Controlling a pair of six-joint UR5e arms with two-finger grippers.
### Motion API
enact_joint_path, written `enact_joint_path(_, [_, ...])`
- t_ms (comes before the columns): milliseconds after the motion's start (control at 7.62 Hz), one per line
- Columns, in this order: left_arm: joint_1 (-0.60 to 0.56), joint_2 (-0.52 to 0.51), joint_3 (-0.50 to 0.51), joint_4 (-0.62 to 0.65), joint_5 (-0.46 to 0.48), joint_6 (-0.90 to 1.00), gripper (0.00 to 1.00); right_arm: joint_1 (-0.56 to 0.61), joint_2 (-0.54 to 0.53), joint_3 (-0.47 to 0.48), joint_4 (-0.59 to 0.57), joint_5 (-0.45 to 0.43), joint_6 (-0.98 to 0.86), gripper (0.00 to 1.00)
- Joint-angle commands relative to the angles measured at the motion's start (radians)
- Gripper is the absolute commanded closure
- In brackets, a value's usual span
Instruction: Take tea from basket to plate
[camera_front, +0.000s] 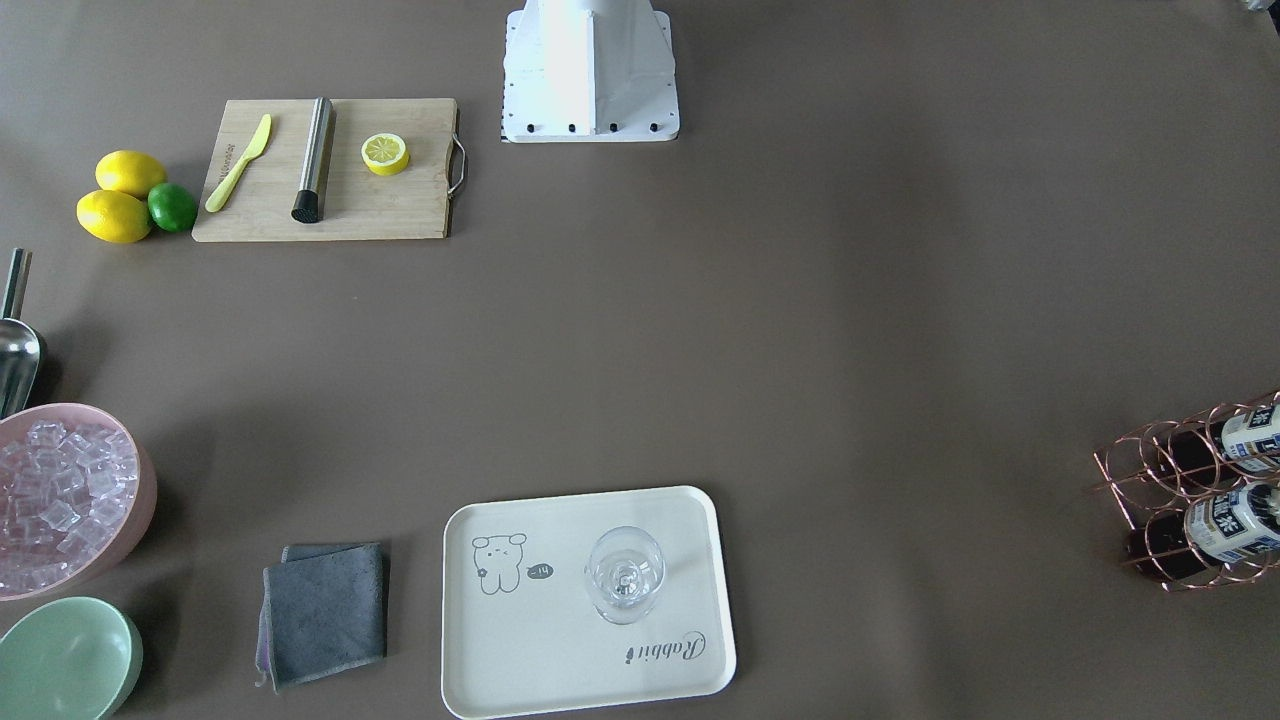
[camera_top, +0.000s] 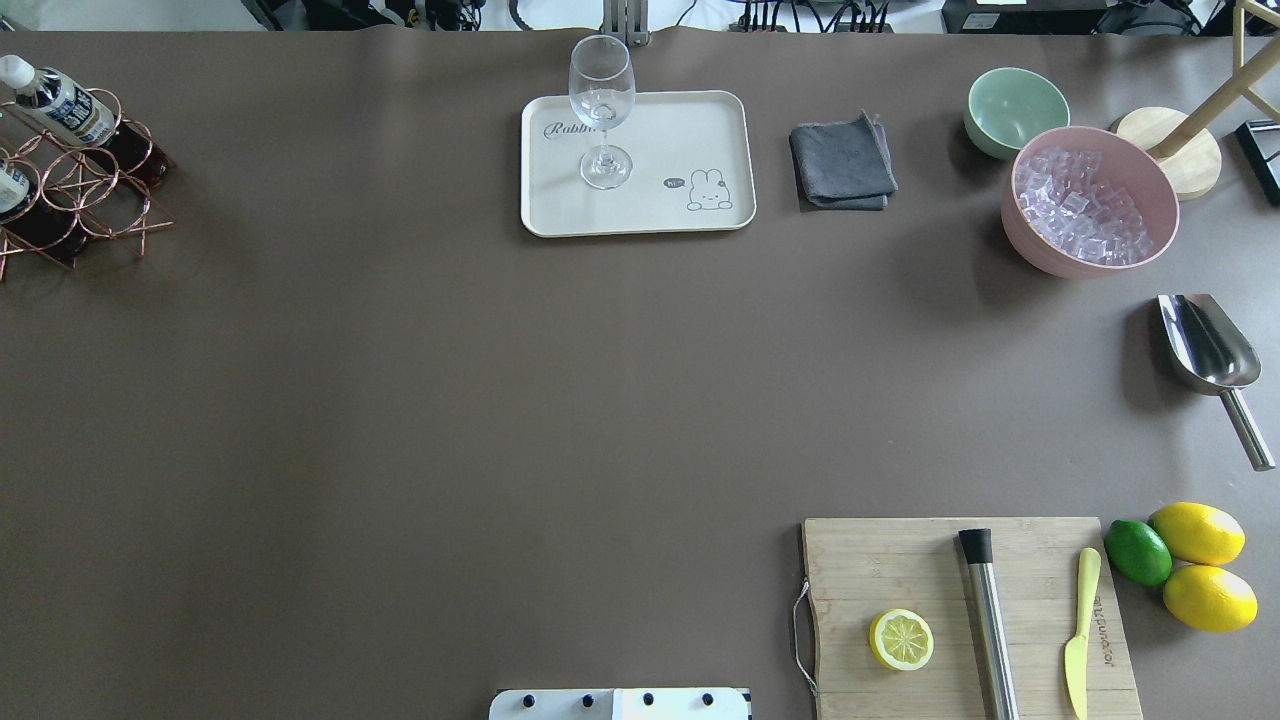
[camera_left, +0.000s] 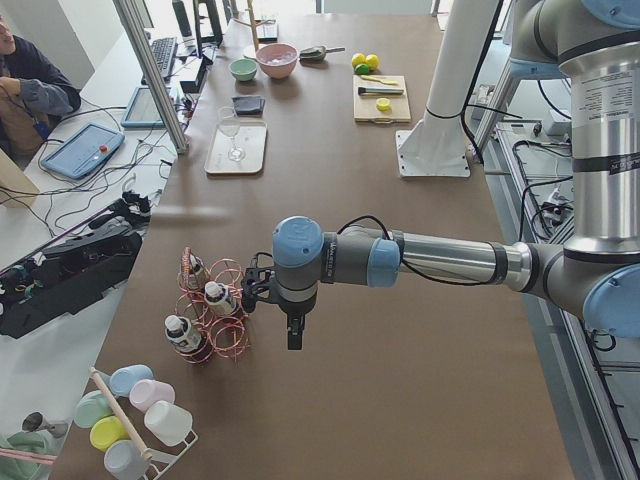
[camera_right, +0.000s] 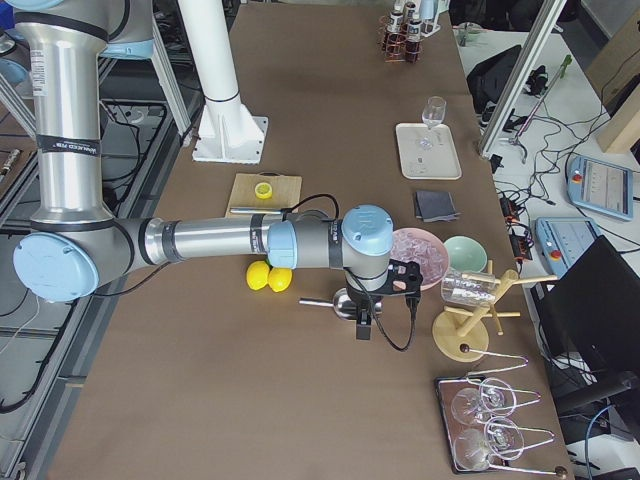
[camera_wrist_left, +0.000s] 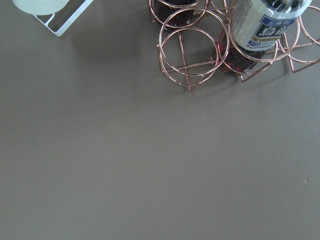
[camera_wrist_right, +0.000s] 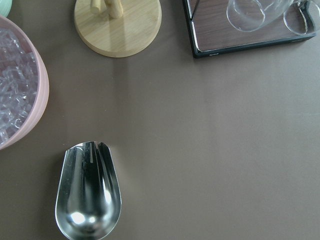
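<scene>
The basket (camera_front: 1170, 470) stands at the table's end on my left side, also in the overhead view (camera_top: 90, 190) and the left wrist view (camera_wrist_left: 192, 55). Three tea bottles (camera_left: 215, 297) stand in it; one fills the left wrist view's top right (camera_wrist_left: 265, 25). The plate (camera_front: 560, 650) lies at the far middle edge (camera_top: 640, 200), with a clear stemmed glass (camera_top: 601, 100) on it. My left gripper (camera_left: 293, 340) hangs just beside the basket; I cannot tell if it is open. My right gripper (camera_right: 363, 328) hangs over a metal scoop; I cannot tell its state.
A pink ice bowl (camera_top: 1090, 200), green bowl (camera_top: 1017, 110), grey cloth (camera_top: 842, 160) and metal scoop (camera_top: 1205, 350) lie on the right side. A cutting board (camera_top: 960, 610) holds a lemon half, muddler and knife. Lemons and a lime (camera_top: 1190, 560) lie beside it.
</scene>
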Motion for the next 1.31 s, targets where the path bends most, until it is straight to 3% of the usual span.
enact_joint_path(0, [0.000, -0.013, -0.002, 0.001, 0.000, 0.002, 0.02, 0.002, 0.000, 0.000, 0.000, 0.000, 0.000, 0.00])
enact_joint_path(525, [-0.002, -0.082, 0.001, 0.013, 0.000, 0.286, 0.02, 0.003, -0.003, 0.005, 0.000, -0.002, -0.001, 0.00])
enact_joint_path(1182, [-0.005, -0.310, 0.070, 0.062, 0.005, 0.827, 0.03, 0.003, -0.003, 0.006, -0.002, 0.000, 0.000, 0.00])
